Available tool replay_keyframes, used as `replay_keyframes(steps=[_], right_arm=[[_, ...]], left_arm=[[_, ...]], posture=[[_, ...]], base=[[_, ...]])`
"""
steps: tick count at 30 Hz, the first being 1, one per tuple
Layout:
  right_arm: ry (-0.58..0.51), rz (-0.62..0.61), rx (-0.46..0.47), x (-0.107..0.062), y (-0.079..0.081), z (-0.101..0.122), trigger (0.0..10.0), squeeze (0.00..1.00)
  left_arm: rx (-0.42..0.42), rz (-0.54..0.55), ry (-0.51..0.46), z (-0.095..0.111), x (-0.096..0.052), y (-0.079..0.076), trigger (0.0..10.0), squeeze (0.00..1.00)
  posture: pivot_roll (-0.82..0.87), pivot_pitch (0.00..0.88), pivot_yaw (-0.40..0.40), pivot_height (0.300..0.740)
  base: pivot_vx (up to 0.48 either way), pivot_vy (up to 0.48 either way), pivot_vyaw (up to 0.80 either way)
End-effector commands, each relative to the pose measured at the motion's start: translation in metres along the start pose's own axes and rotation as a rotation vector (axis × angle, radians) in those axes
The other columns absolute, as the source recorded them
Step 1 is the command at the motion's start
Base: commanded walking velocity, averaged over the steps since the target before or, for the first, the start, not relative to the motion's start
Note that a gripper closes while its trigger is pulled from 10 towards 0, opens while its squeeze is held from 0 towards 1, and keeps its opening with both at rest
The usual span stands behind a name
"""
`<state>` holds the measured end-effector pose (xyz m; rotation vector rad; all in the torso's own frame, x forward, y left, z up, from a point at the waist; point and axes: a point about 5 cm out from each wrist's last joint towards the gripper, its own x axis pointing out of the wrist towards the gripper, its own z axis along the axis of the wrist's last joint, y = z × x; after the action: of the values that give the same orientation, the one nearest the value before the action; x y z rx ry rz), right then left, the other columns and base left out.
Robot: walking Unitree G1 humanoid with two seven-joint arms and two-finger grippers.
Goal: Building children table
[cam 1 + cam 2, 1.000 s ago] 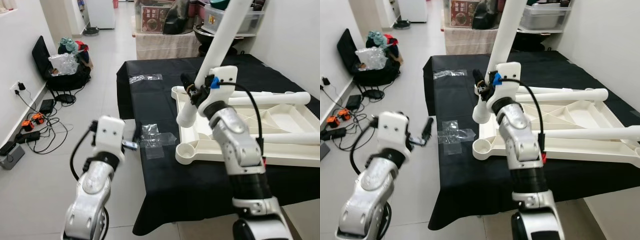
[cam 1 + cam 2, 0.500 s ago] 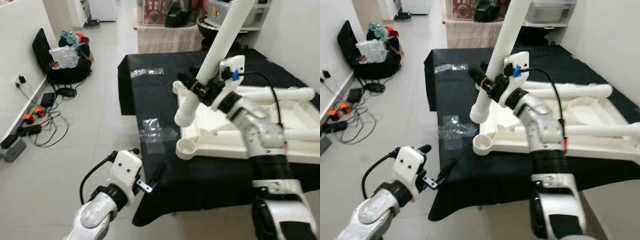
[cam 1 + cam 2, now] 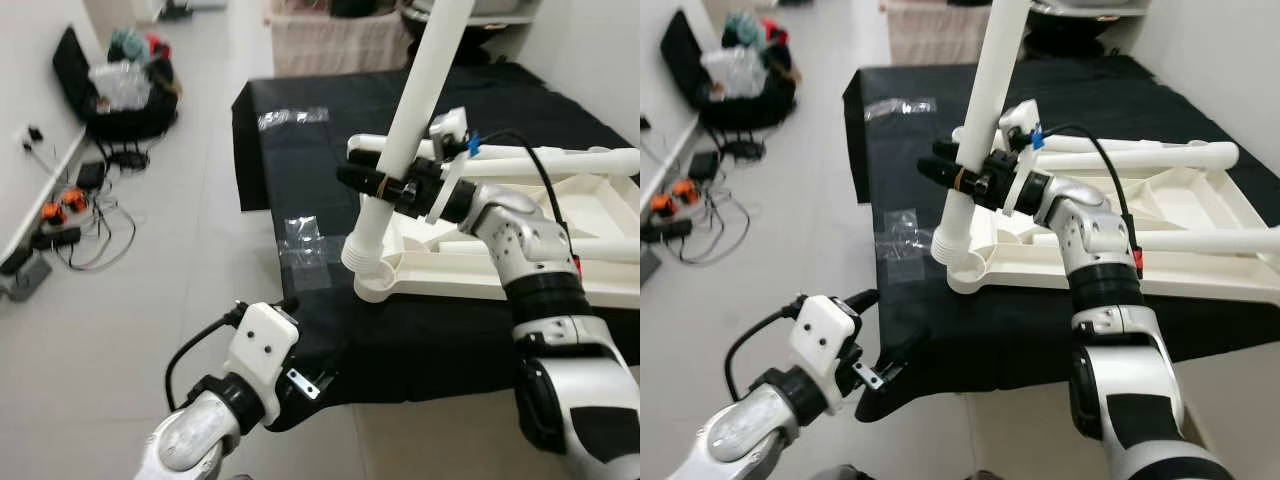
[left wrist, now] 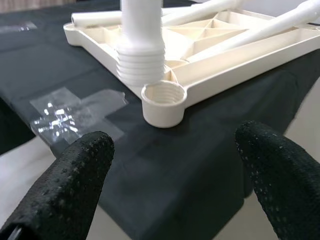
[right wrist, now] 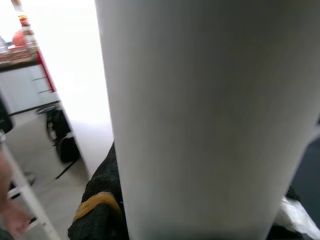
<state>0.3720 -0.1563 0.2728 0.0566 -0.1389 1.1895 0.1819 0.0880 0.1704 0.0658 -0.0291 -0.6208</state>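
Note:
A white table top (image 3: 500,265) lies upside down on the black-clothed table (image 3: 330,150). My right gripper (image 3: 372,184) is shut on a long white table leg (image 3: 420,80), held nearly upright. The leg's threaded end (image 4: 142,65) hangs just above and behind the round corner socket (image 4: 162,97) at the top's near left corner. Two more white legs (image 3: 545,160) lie across the table top. My left gripper (image 3: 885,325) is open, low at the table's front left corner and pointing at the socket, its black fingers (image 4: 65,185) spread wide.
Strips of clear tape are stuck on the black cloth left of the table top, with another (image 3: 290,118) farther back. Bags (image 3: 120,90) and cables with orange plugs (image 3: 60,215) lie on the tiled floor along the left wall. Shelving with boxes stands behind the table.
The right gripper has swung the leg more upright and lowered its threaded end to the corner socket. The left arm has dropped from beside the table to below its front edge.

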Motion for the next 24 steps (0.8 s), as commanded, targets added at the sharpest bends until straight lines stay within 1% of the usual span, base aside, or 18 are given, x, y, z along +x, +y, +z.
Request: replay_keyframes(steps=[1, 3, 5, 6, 7, 9, 11, 14, 19, 21, 23, 24], right_arm=[[-0.019, 0.093, -0.024, 0.000, 0.002, 0.010, 10.0, 0.00], [-0.019, 0.093, -0.024, 0.000, 0.002, 0.010, 10.0, 0.00], [-0.014, 0.159, -0.023, -0.002, 0.004, 0.012, 10.0, 0.00], [-0.014, 0.159, -0.023, -0.002, 0.004, 0.012, 10.0, 0.00], [-0.016, 0.185, -0.022, -0.003, 0.005, 0.013, 10.0, 0.00], [0.013, 0.201, -0.052, -0.006, 0.005, 0.011, 10.0, 0.00], [0.033, 0.188, -0.066, -0.008, 0.003, 0.009, 10.0, 0.00], [0.081, 0.149, -0.105, -0.018, -0.004, 0.005, 10.0, 0.00], [0.086, 0.132, -0.118, -0.025, -0.007, 0.005, 10.0, 0.00], [0.090, 0.120, -0.131, -0.034, -0.008, 0.007, 10.0, 0.00], [0.090, 0.120, -0.131, -0.034, -0.008, 0.007, 10.0, 0.00], [0.092, 0.121, -0.134, -0.038, -0.009, 0.008, 10.0, 0.00]], left_arm=[[-0.003, -0.016, 0.012, 0.002, -0.003, -0.003, 10.0, 0.00], [-0.003, -0.016, 0.012, 0.002, -0.003, -0.003, 10.0, 0.00], [-0.008, -0.015, 0.015, 0.004, -0.004, -0.004, 10.0, 0.00], [-0.008, -0.015, 0.015, 0.004, -0.004, -0.004, 10.0, 0.00], [-0.010, -0.016, 0.018, 0.003, -0.005, -0.004, 10.0, 0.00], [-0.010, -0.018, 0.023, 0.003, -0.005, -0.004, 10.0, 0.00], [-0.007, -0.019, 0.024, 0.003, -0.005, -0.004, 10.0, 0.00], [-0.002, -0.016, 0.027, 0.005, -0.005, -0.003, 10.0, 0.00], [0.000, -0.014, 0.031, 0.005, -0.005, -0.002, 10.0, 0.00], [0.004, -0.009, 0.031, 0.005, -0.004, 0.000, 10.0, 0.00], [0.004, -0.009, 0.031, 0.005, -0.004, 0.000, 10.0, 0.00], [0.007, -0.009, 0.031, 0.005, -0.003, 0.001, 10.0, 0.00]], posture=[[0.14, 0.225, -0.038, 0.740], [0.14, 0.225, -0.038, 0.740], [0.14, 0.231, -0.034, 0.740], [0.14, 0.231, -0.034, 0.740], [0.14, 0.229, -0.032, 0.740], [0.14, 0.226, -0.034, 0.740], [0.14, 0.226, -0.034, 0.740], [0.14, 0.217, -0.032, 0.740], [0.14, 0.211, -0.031, 0.740], [0.14, 0.202, -0.027, 0.740], [0.14, 0.202, -0.027, 0.740], [0.14, 0.198, -0.020, 0.740]], base=[[0.000, 0.000, 0.00], [0.000, 0.000, 0.00], [0.000, 0.000, 0.00], [0.000, 0.000, 0.00], [0.000, 0.000, 0.00], [0.000, 0.000, 0.00], [0.000, 0.000, 0.00], [0.000, 0.000, 0.00], [0.000, 0.000, 0.00], [0.000, 0.000, 0.00], [0.000, 0.000, 0.00], [0.000, 0.000, 0.00]])
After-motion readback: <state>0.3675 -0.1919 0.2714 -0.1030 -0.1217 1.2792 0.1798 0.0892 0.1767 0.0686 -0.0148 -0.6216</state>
